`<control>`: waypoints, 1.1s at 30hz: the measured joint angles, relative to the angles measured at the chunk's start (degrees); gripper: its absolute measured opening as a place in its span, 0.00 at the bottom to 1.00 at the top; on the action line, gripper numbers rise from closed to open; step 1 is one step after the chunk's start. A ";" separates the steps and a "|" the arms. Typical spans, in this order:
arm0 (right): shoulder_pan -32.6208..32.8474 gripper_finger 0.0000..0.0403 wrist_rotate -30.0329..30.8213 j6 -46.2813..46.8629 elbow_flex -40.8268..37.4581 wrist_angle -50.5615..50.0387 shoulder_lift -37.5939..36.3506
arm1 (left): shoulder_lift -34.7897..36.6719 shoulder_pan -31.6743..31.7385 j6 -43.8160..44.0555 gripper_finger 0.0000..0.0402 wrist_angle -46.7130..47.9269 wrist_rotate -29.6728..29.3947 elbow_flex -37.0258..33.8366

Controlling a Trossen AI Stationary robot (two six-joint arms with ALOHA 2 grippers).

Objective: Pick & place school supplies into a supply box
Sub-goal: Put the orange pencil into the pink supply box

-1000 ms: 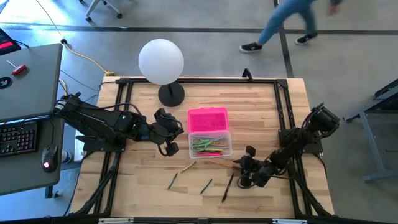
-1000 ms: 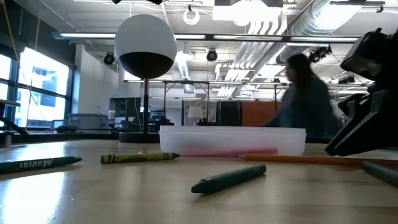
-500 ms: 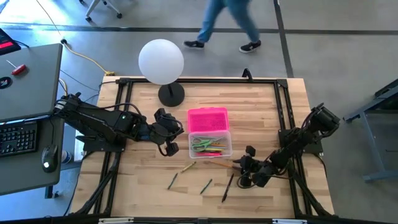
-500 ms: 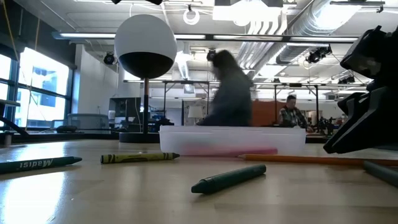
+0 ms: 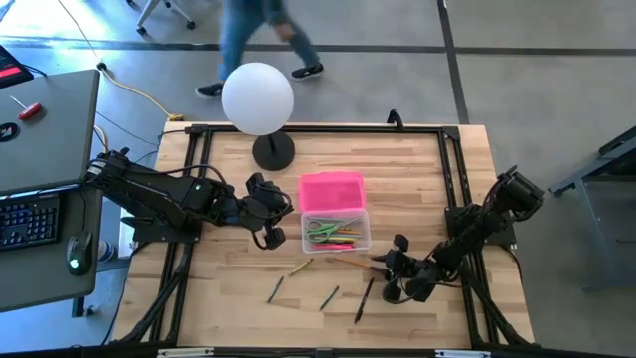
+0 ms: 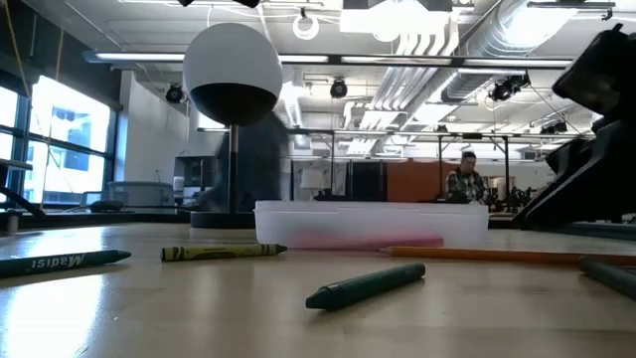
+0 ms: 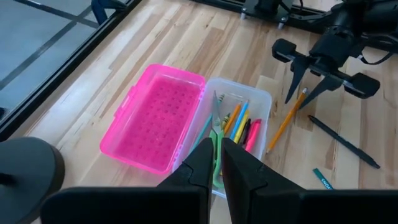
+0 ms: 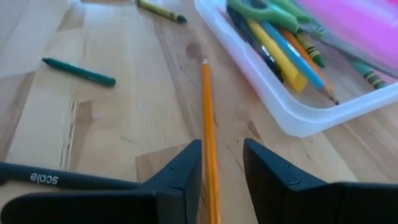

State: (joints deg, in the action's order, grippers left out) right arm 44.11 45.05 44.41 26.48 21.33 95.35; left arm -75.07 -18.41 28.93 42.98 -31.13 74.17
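The clear supply box (image 5: 364, 242) sits mid-table with its pink lid (image 5: 333, 190) folded open toward the far edge. Inside lie pencils, pens and green-handled scissors (image 8: 261, 9). An orange pencil (image 8: 207, 106) lies flat on the wood just in front of the box. My right gripper (image 8: 222, 144) is open and low, one finger on either side of the pencil's right end; I see no touch. My left gripper (image 7: 217, 155) is slightly open and hovers beside the box's left wall (image 5: 281, 227).
A yellow-green crayon (image 5: 300, 267), two green crayons (image 5: 276, 288) (image 5: 329, 296) and a black pen (image 5: 365, 297) lie loose on the near half of the table. A white globe lamp (image 5: 258, 97) stands by the far edge. A person walks across the floor beyond the table.
My right gripper has risen slightly, seen in the low view. The pencil and the other supplies lie where they were. A person has walked leftward past the far side of the table.
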 joint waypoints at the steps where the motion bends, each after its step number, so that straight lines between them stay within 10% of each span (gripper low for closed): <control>1: 0.36 0.24 0.85 0.93 0.02 0.15 0.76 | 0.00 0.00 0.00 0.16 0.00 -0.07 0.00; 19: 3.27 0.22 9.71 2.37 0.15 4.99 16.83 | 0.02 0.00 -0.13 0.16 -0.16 -1.14 -0.02; 33: 4.95 0.02 7.60 -9.23 -5.19 29.79 19.79 | 0.07 0.00 -0.17 0.16 -3.93 -0.65 -0.02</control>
State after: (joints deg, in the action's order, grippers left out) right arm 49.07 52.65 35.17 21.29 51.11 115.13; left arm -75.00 -18.41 28.75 39.05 -31.78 74.15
